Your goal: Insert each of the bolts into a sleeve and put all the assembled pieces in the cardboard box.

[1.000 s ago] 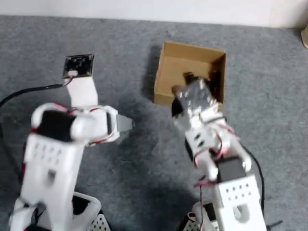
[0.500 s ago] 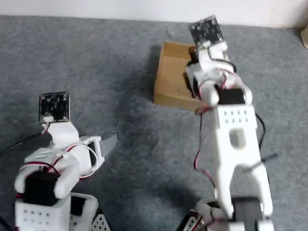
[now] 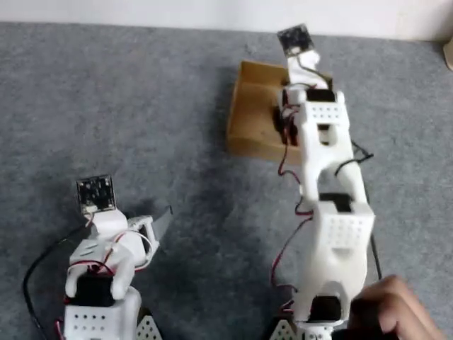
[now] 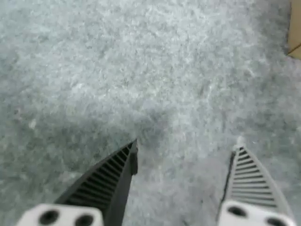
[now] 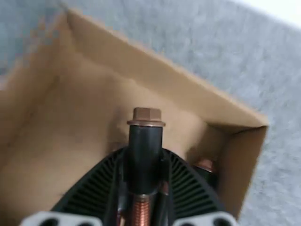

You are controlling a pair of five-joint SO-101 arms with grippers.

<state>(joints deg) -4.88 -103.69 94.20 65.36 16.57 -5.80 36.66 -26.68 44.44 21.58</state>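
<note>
The cardboard box is already holding a few assembled pieces. The right gripper is hanging over the box, its jaws clamping another piece: a black sleeve with a coppery bolt poking out. Only the release is remaining, I judge. The left gripper is hovering with its jaws wide apart above the grey carpet.

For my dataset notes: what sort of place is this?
Likely a robotics test bench: small white left arm and right arm at a grey felt-covered table, a cardboard box, a sleeved bolt in the right tool.
</note>
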